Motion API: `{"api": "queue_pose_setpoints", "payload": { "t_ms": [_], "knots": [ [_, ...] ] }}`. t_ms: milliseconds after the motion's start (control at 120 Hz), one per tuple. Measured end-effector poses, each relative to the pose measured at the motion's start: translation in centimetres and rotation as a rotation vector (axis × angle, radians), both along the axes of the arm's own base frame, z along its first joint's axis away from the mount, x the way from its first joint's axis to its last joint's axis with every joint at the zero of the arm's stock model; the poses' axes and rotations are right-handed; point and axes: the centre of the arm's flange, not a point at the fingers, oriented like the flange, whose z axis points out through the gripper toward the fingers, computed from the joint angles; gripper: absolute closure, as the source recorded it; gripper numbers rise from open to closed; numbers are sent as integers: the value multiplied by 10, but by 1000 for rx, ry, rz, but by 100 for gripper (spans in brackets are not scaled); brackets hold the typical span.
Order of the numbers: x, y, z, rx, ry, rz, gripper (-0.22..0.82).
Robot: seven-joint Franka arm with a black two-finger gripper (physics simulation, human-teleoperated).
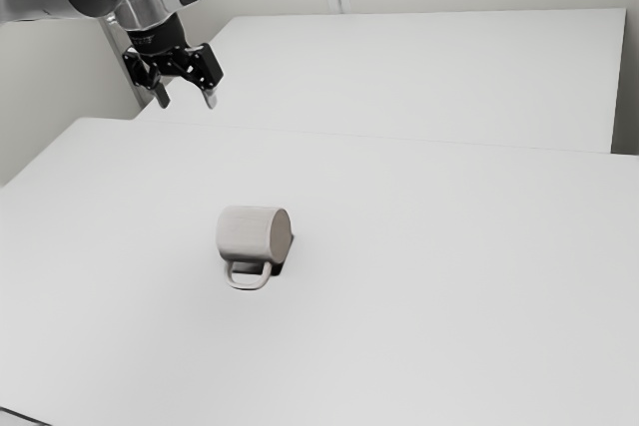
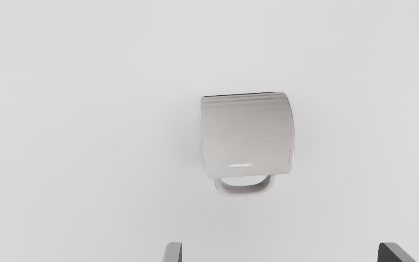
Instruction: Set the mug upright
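Mug (image 1: 245, 233): on its side on the worktop (image 1: 419, 296), mouth (image 1: 282, 236) toward the exterior view's right
Handle (image 1: 248, 285): out from the body's flank, away from the arm's side
End effector (image 1: 187, 103): open, empty, raised well apart from the mug
Way to mug: downward, toward the exterior view's right
Long axis: nearly parallel to the fingers' (image 2: 173, 251) spread; gripping across the body probably needs a wrist turn

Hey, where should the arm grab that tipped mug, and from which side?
Probably the wall at the rim, coming from the exterior view's right, one jaw inside and one outside. The mug lies on its side with its mouth facing that way; the handle juts out sideways.
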Motion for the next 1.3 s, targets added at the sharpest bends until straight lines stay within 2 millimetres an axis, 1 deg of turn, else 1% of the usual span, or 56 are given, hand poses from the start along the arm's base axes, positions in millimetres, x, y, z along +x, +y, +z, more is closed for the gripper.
{"api": "queue_pose_setpoints", "payload": {
  "t_ms": [200, 342, 567, 658, 775, 900, 983, 1100, 1300],
  "knots": [
    [-1, 2, 0, -1, -1, 6, 2],
    [-15, 4, -3, -14, 10, 9, 2],
    [-34, 36, -13, -84, 33, 73, 2],
    [-36, 48, -28, -121, 45, 92, 2],
    [-37, 62, -41, -156, 48, 108, 2],
    [-40, 76, -74, -213, 61, 121, 2],
    [-39, 78, -92, -246, 49, 117, 2],
    [-36, 78, -106, -276, 15, 99, 2],
    [-33, 85, -132, -343, -30, 90, 2]
  ]
}}
